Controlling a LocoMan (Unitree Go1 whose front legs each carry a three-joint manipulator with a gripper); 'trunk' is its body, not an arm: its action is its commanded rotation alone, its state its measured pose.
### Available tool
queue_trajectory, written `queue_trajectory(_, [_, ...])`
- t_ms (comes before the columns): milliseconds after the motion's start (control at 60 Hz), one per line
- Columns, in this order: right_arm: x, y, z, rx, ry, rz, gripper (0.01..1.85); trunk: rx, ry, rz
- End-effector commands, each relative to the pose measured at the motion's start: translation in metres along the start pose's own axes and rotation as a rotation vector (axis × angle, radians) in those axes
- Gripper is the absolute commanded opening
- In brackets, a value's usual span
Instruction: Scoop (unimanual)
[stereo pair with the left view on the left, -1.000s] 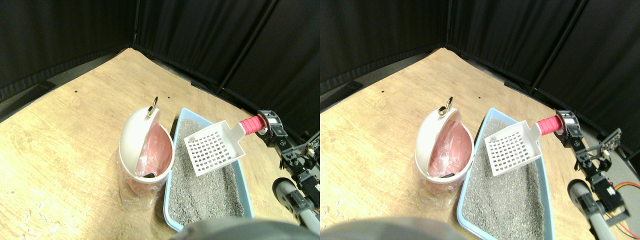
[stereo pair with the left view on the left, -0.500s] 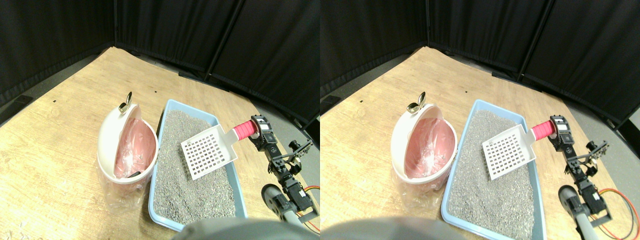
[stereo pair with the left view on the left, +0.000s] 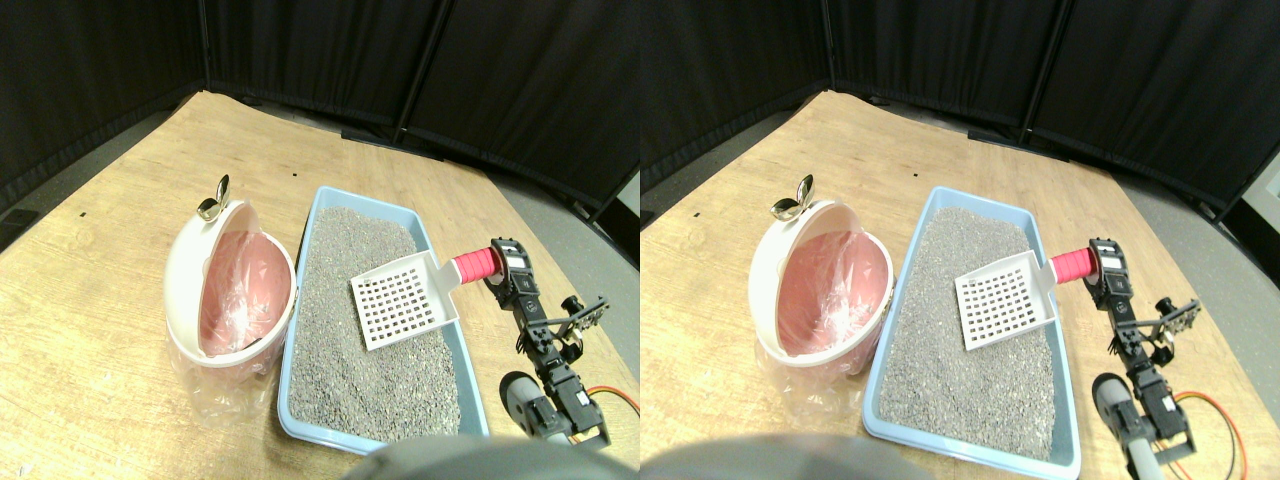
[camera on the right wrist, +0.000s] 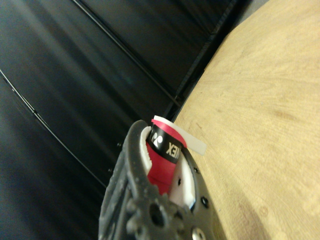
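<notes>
The blue plastic litter tray's (stereo pair with the left view on the left: 312, 215) near edge is partly covered by the blurred grey shape at the bottom, and the white slotted scoop's (stereo pair with the left view on the left: 400, 305) red-wrapped handle end is hidden inside the gripper (stereo pair with the left view on the left: 503, 265).

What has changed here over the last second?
Mostly the camera has swung, so the whole scene shifted. The right gripper still holds the white slotted scoop by its red handle above the grey litter in the blue tray, perhaps slightly nearer the litter. The white bin with its pink liner stays beside the tray.
</notes>
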Motion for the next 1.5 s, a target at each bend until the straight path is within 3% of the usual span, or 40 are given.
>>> queue_trajectory(17, [-0.004,0.004,0.001,0.034,-0.044,-0.006,0.06,-0.024,-0.01,-0.002])
queue_trajectory(250, [-0.011,0.005,-0.02,0.048,0.018,-0.057,0.06,-0.018,-0.003,-0.004])
queue_trajectory(367, [-0.008,0.002,-0.022,0.06,0.019,-0.082,0.06,-0.014,0.003,-0.009])
queue_trajectory(617, [-0.005,0.002,-0.024,0.037,0.038,-0.121,0.06,-0.006,-0.001,-0.024])
queue_trajectory(867, [-0.003,0.003,-0.021,0.013,0.136,-0.181,0.06,-0.002,0.002,-0.033])
queue_trajectory(933, [-0.003,0.004,-0.02,0.004,0.214,-0.219,0.06,-0.002,0.002,-0.033])
queue_trajectory(967, [-0.002,0.004,-0.019,0.012,0.258,-0.222,0.35,-0.002,0.002,-0.033])
queue_trajectory(1000, [-0.002,0.004,-0.019,0.015,0.262,-0.211,0.44,-0.002,0.002,-0.033])
queue_trajectory(1050, [-0.002,0.003,-0.017,0.021,0.327,-0.22,0.91,-0.002,0.002,-0.033])
queue_trajectory(1100, [-0.002,0.003,-0.014,0.025,0.366,-0.219,1.18,-0.002,0.002,-0.033])
queue_trajectory(1167, [-0.002,0.002,-0.01,0.041,0.391,-0.179,1.37,-0.002,0.002,-0.033])
queue_trajectory(1267, [0.0,0.001,-0.003,0.05,0.445,-0.131,1.55,-0.004,0.001,-0.042])
queue_trajectory(1500, [-0.001,-0.005,0.008,0.049,0.517,-0.127,1.53,-0.01,-0.002,-0.041])
